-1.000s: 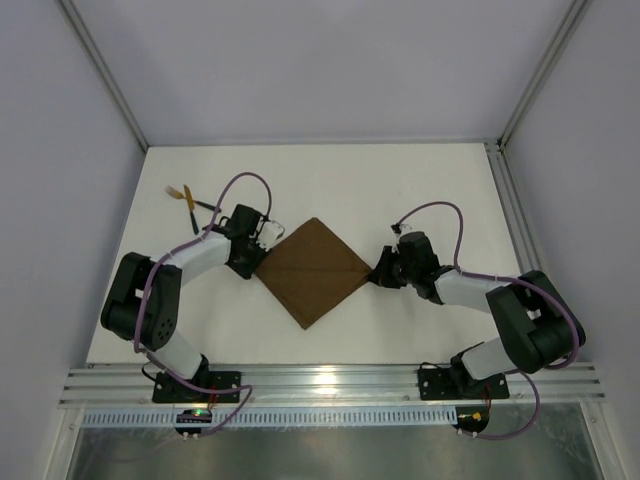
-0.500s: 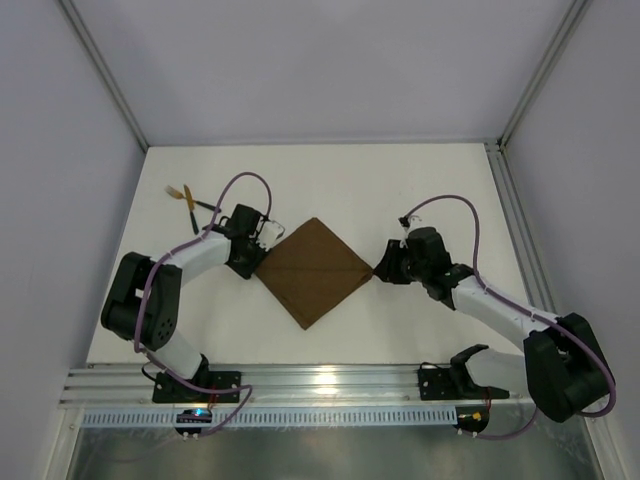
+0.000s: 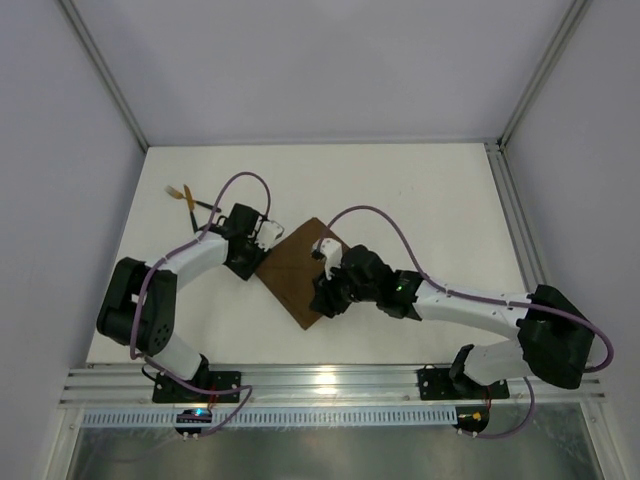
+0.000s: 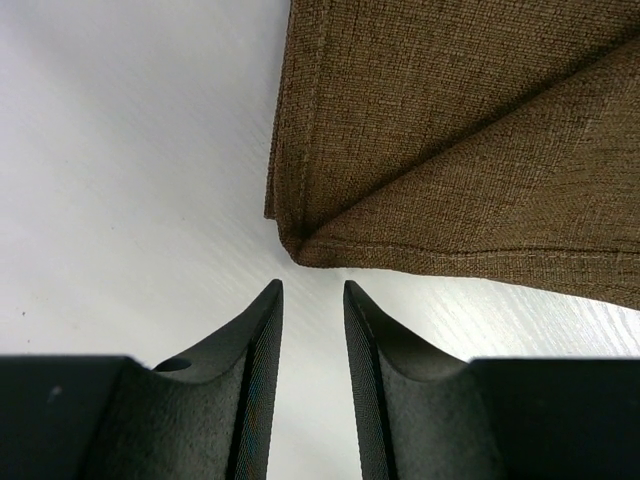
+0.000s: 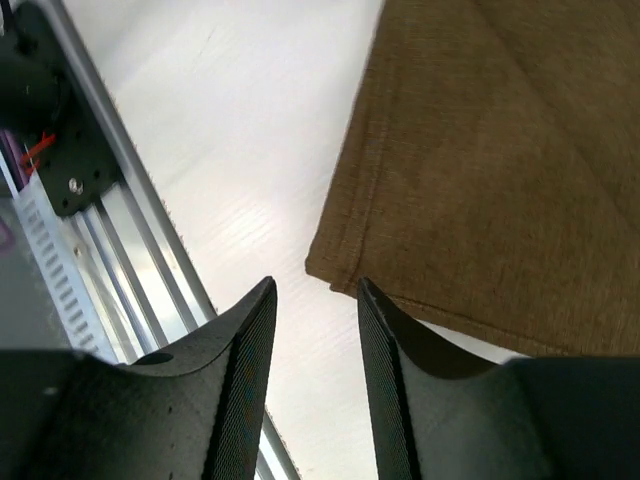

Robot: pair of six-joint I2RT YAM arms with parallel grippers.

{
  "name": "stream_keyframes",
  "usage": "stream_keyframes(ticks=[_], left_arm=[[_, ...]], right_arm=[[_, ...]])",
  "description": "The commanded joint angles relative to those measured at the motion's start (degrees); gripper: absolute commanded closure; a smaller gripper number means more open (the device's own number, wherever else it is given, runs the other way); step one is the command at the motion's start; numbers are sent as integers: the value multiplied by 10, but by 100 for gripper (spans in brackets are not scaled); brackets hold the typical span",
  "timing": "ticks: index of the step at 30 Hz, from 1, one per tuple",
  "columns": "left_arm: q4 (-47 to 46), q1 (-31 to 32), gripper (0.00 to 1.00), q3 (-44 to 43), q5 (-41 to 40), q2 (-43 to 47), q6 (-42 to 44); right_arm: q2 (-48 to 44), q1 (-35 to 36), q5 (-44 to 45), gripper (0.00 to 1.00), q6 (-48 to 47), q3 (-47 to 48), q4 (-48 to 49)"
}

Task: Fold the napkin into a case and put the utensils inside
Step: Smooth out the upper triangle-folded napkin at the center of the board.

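- The flat white surface (image 3: 420, 200) is the biggest thing here. It looks smooth and hard, and everything else lies on it.
- The dark-brown square cloth napkin (image 3: 288, 268) lies in the middle of the surface. It is turned like a diamond, with one corner to the left, one to the far side and one to the near edge. It is soft, with a rough woven look and a stitched hem. It is folded in layers. In the left wrist view a fold line slants out from the left corner.
- The right arm stretches over the right half of the napkin. The right gripper (image 5: 315, 290) points at the near corner. That corner lies just in front of the gap between its two black fingers. The fingers stand a little apart and hold nothing.
- The left gripper (image 4: 312, 290) sits low at the left corner of the napkin. The corner tip lies straight ahead of its gap, very close but not inside it. Its gap is narrow too, and it holds nothing.
- The two small slim utensils (image 3: 190, 200), with gold heads and thin black handles, lie at the far left, well apart from the napkin. The left arm is nearer to them.
- I think a corner needs to be pinched next. Each gripper would have to slide forward a bit for that.
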State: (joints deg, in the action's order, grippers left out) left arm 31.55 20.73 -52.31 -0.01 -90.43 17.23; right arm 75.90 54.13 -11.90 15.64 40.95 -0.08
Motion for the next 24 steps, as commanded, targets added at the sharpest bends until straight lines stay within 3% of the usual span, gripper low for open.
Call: stream_keyframes(ticks=[1,10,17,21,24], left_arm=[[5,1,67,-17,-13,17,9],[4,1,67,-14,-27,23,12],[6,1,67,-12,-32,19,12],[7,0,67,-11,-33,19,14],[7,0,67,-12,-32,20,14]], right_arm=[[35,37,6,57,-145,68,-74],[155,90,59,52,-247,162,-186],[206,97,60,52,-272,183,-179],[221,97,67,55,-271,186,-179],[225,97,70,65,-270,186,-179]])
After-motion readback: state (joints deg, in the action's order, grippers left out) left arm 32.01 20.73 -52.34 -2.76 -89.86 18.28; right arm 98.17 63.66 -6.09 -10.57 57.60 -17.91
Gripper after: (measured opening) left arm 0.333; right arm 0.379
